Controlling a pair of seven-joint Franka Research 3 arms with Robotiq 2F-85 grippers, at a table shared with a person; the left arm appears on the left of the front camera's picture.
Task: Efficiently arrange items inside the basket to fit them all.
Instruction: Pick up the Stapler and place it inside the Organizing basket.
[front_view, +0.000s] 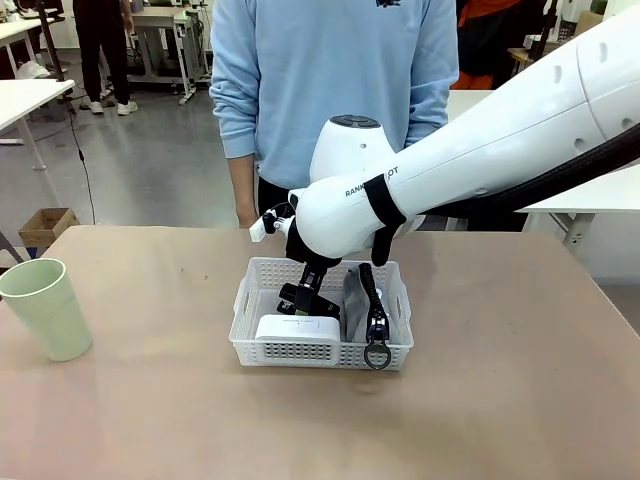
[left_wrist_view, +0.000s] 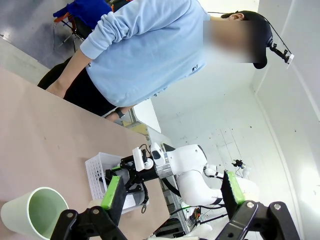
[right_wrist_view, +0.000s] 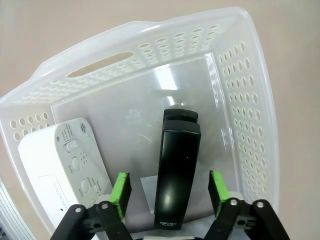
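The right gripper (right_wrist_view: 169, 187) is down inside the basket (right_wrist_view: 245, 100), its jaws parted with the black stapler (right_wrist_view: 177, 160) between them; in the right wrist view each green pad stands clear of the stapler's sides, the gap narrower on one side than the other, so the jaws straddle it without clamping it. The stapler points away from the wrist along the basket's floor; whether it lies flat or leans I cannot tell. Just beside it, toward one end wall, sits the small white box (right_wrist_view: 60, 170), printed face up.

From the front the right gripper (front_view: 305, 298) hangs off its white arm over the basket's left half, with the white box (front_view: 297, 328) in the near left corner below it; the grey case (front_view: 352, 300) stands on edge in the right half, its black zipper uppermost and the ring pull (front_view: 378, 355) hanging over the near rim. The basket (front_view: 320, 352) sits mid-table on the brown table (front_view: 500, 410), in front of a person in a light blue sweater (front_view: 330, 80) at the far side.

The pale green cup (front_view: 45, 305) stands upright on the table's left side, well apart from the basket — outside it.

The left gripper (left_wrist_view: 172, 192) hangs above the table with its jaws spread wide and nothing between them; the cup (left_wrist_view: 32, 215) shows beneath it, and the basket (left_wrist_view: 97, 172) farther off.
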